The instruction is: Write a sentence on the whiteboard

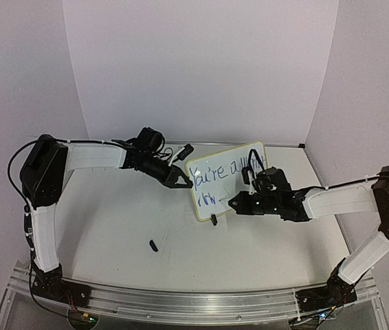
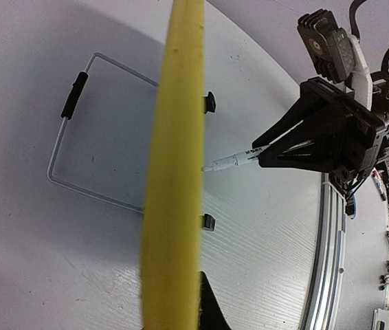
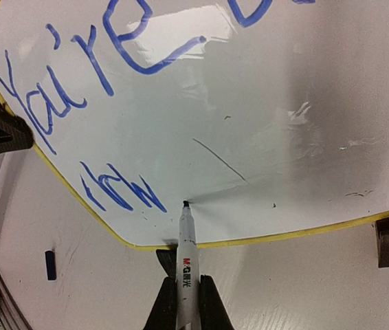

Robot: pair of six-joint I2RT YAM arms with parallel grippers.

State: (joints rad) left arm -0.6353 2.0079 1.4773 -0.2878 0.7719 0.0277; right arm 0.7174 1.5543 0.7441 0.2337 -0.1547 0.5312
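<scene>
Toward the table's (image 1: 112, 220) back edge, right of centre, the whiteboard (image 1: 225, 191) stands tilted, its left edge clamped in the left gripper (image 1: 179, 180). Blue writing (image 3: 91, 82) runs in two lines, the upper across most of its width, the short second one at its left. The right gripper (image 3: 181, 295) pinches a marker (image 3: 185, 254), its tip touching the board's lower face just right of the second line. A small blue cap (image 1: 153, 245) lies well apart on the open stretch toward the near edge.

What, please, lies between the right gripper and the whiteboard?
A white marker held in the right gripper spans that gap, its dark tip on the whiteboard; the right wrist view shows it.
</scene>
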